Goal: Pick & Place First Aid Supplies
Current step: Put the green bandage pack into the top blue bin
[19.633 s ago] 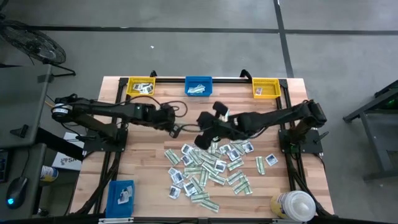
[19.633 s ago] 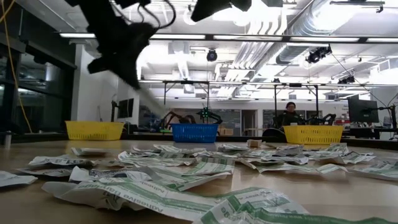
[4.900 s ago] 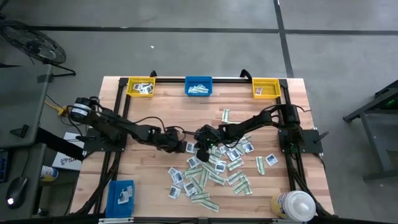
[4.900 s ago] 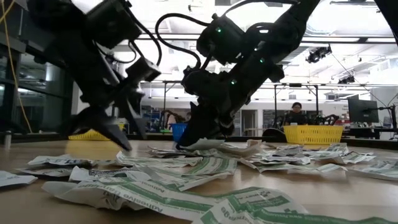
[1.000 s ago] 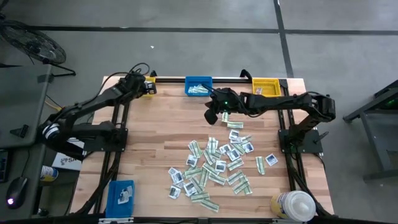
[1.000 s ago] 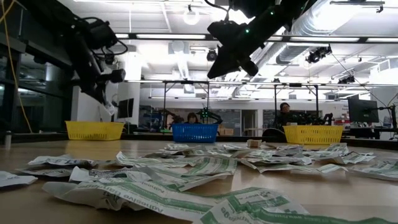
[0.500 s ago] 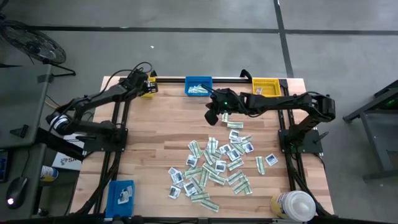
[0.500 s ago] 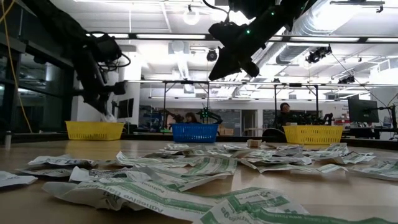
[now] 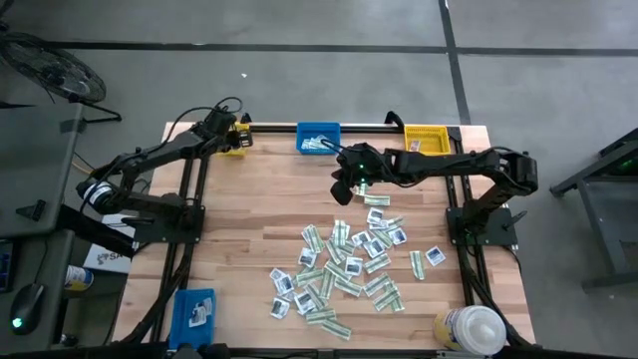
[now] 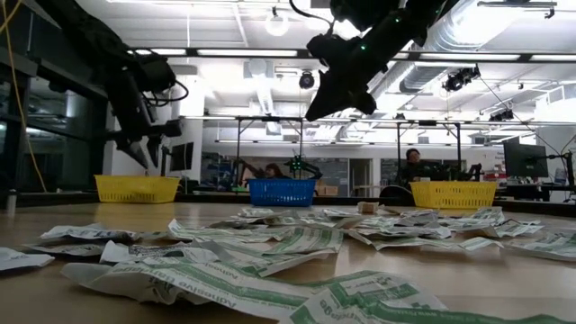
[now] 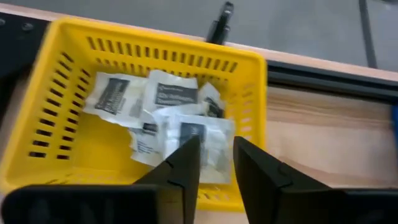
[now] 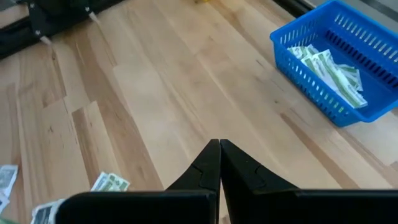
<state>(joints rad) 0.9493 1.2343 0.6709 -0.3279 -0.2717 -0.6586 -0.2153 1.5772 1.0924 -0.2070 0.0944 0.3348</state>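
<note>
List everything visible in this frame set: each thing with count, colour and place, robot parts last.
First aid packets: dozens, white and green-white, scattered mid-table; more in the bins.
Yellow bins: two, far edge, one far-left holding white packets, one far-right.
Blue bins: two, one far-centre with green strips, one near-left corner.
Bottle: one, white-capped, near-right corner.
Table: one, light wood.
Person: one, seated in the room behind.
Left gripper: open, above far-left yellow bin.
Right gripper: shut, above bare table near far-centre blue bin.
</note>
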